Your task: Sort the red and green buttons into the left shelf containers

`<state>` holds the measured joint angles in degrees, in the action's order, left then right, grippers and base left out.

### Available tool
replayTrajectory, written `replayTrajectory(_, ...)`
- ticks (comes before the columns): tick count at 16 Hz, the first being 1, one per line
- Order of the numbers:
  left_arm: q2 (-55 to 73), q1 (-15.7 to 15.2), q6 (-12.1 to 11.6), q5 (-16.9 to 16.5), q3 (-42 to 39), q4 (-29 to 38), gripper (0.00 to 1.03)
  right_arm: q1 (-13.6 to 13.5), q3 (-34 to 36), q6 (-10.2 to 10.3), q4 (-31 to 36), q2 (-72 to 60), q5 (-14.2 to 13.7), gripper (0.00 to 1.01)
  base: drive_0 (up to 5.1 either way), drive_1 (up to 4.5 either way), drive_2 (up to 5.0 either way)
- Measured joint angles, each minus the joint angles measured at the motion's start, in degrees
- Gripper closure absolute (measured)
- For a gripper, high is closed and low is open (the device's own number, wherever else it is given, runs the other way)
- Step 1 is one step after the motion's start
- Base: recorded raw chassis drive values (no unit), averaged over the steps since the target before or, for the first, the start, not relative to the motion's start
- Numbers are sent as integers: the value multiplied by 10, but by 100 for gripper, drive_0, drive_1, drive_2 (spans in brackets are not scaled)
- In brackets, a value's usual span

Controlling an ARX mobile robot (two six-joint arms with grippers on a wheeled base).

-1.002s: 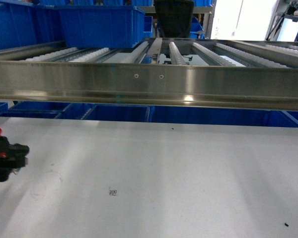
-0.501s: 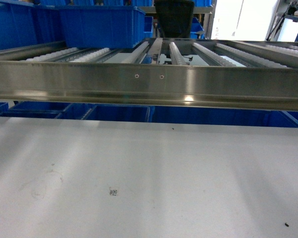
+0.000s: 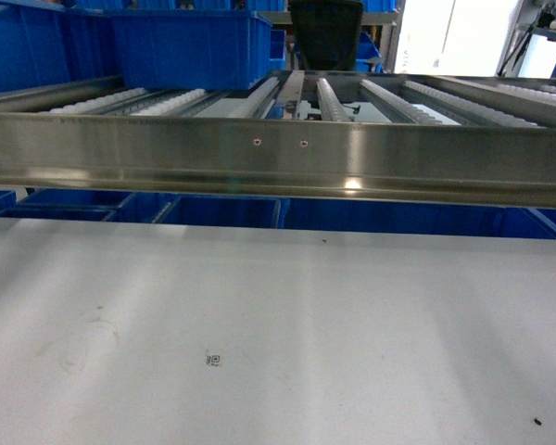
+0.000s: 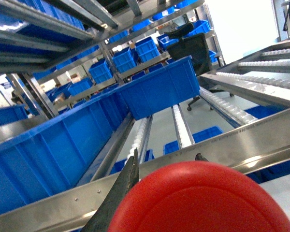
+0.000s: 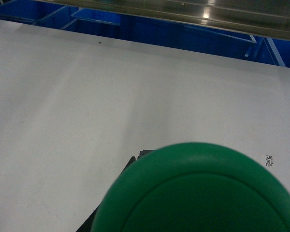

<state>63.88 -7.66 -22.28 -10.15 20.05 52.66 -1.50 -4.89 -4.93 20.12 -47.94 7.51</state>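
A red button fills the bottom of the left wrist view. My left gripper is shut on it, with one dark finger at the cap's left and a bit of the other just showing over its top. It is held up facing the shelf, where two large blue containers stand on the roller lanes. Low in the right wrist view a green button sits in my right gripper, which is shut on it above the white table; only a sliver of dark finger shows. Neither gripper appears in the head view.
A steel shelf rail crosses the head view above the white table. Blue containers stand at the shelf's back left. Roller lanes run to the right. More blue bins sit under the rail, and a black chair stands behind.
The left gripper with the red button was at the head view's left edge two seconds ago. It has since left that view.
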Motion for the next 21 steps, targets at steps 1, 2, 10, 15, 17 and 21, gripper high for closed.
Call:
replayTrajectory(1, -2, 0, -13, -2, 1, -2, 76, 0, 0, 0, 0, 0, -1, 74, 0, 0, 0)
replayTrajectory(2, -2, 0, -16, -2, 1, -2, 76, 0, 0, 0, 0, 0, -1, 74, 0, 0, 0)
replayTrajectory(10, -89, 51, 17, 43, -6, -120, 76, 0, 0, 0, 0, 0, -1, 74, 0, 0, 0)
replayTrajectory(15, -148, 70, 63, 75, -15, -184, 76, 0, 0, 0, 0, 0, -1, 74, 0, 0, 0)
replayTrajectory(17, -146, 70, 69, 75, -15, -188, 76, 0, 0, 0, 0, 0, -1, 74, -480, 151, 342)
replayTrajectory(21, -145, 70, 71, 76, -15, -186, 76, 0, 0, 0, 0, 0, -2, 74, -462, 119, 376)
